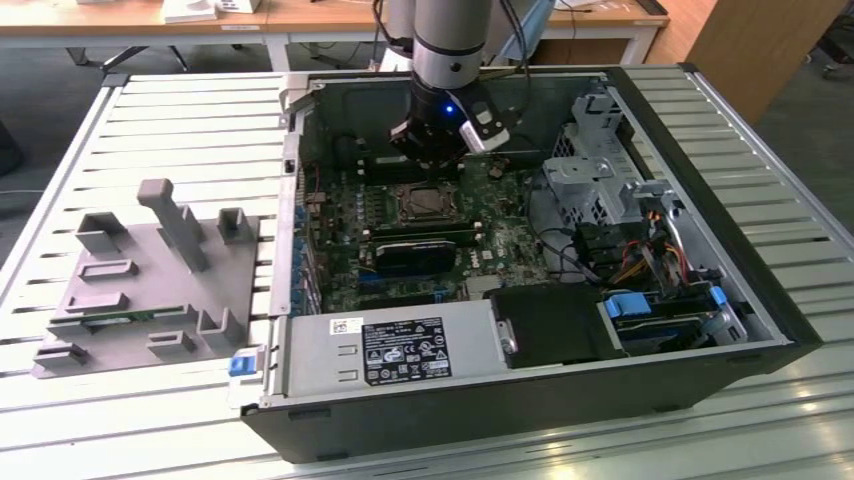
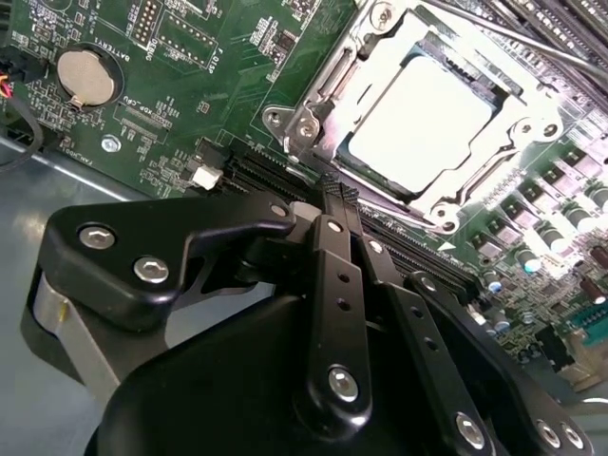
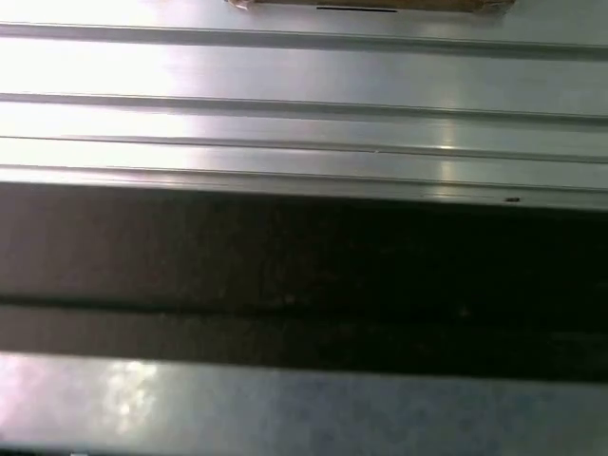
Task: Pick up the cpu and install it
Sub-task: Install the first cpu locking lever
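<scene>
Exterior view: open computer case (image 1: 747,330) lies on a slatted metal table (image 1: 160,110), arm reaching down into it. Gripper (image 1: 435,160) hangs just above the green motherboard (image 1: 387,260), right at 12 o'clock of the socket (image 1: 429,205). Grey fixture block (image 1: 147,280) sits on the table close by, at 9 o'clock of the case. Power supply (image 1: 394,350) at 6 o'clock of the board, drive cage (image 1: 601,180) at 3 o'clock.

Second wrist view: cpu (image 2: 425,114) lies flat inside the socket frame (image 2: 318,104), shiny top up, nothing touching it. Black fingers (image 2: 334,204) are pressed together and hold nothing, tips just beside the frame's edge. Coin battery (image 2: 84,76) on the board, well apart from the socket.

First wrist view: table slats (image 3: 304,123) and a dark band of case wall (image 3: 304,275).
</scene>
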Robot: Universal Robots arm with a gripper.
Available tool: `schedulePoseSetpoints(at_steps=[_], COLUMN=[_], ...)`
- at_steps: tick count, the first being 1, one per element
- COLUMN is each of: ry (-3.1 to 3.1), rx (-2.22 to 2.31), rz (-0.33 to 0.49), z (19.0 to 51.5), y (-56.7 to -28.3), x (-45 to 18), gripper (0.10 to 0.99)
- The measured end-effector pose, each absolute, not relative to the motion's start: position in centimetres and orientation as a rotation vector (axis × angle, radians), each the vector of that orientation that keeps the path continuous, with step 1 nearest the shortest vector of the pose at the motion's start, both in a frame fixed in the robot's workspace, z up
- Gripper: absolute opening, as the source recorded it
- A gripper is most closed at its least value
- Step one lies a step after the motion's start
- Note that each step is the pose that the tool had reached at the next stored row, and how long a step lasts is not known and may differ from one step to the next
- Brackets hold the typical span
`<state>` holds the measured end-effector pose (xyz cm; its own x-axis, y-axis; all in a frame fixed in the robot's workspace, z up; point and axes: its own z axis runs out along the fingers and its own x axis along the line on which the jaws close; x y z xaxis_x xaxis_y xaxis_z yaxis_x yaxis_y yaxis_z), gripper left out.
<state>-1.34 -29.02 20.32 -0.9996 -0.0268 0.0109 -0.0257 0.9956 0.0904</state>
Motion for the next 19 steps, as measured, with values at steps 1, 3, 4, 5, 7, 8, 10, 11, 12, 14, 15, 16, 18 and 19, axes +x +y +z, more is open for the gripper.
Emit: schedulePoseSetpoints(at_steps=[1,3,4,5,7,8,10,11,12,14,15,16,18,19], ry=[-3.126,-3.126,-3.126,-3.126,-3.126,-3.126,-3.126,-3.126,-3.126,-3.127,-3.127,-3.127,-3.127,-3.127], rx=[0.041,0.041,0.041,0.041,0.041,0.041,0.041,0.041,0.041,0.041,0.041,0.041,0.041,0.041], rz=[-0.141,-0.141,-0.141,-0.141,-0.14,-0.14,-0.14,-0.139,-0.138,-0.134,-0.13,-0.127,-0.121,-0.119], z=[20.24,20.12,20.08,20.07,20.06,20.06,20.12,20.15,20.17,20.17,20.17,20.15,20.09,20.05], y=[-29.02,-29.02,-29.02,-29.03,-29.03,-29.02,-29.02,-29.02,-29.02,-29.02,-29.02,-29.02,-29.03,-29.02], x=[-1.33,-1.29,-1.27,-1.27,-1.26,-1.26,-1.25,-1.25,-1.25,-1.25,-1.25,-1.25,-1.25,-1.25], gripper=[0.106,0.106,0.106,0.106,0.106,0.106,0.106,0.106,0.106,0.106,0.106,0.106,0.106,0.106])
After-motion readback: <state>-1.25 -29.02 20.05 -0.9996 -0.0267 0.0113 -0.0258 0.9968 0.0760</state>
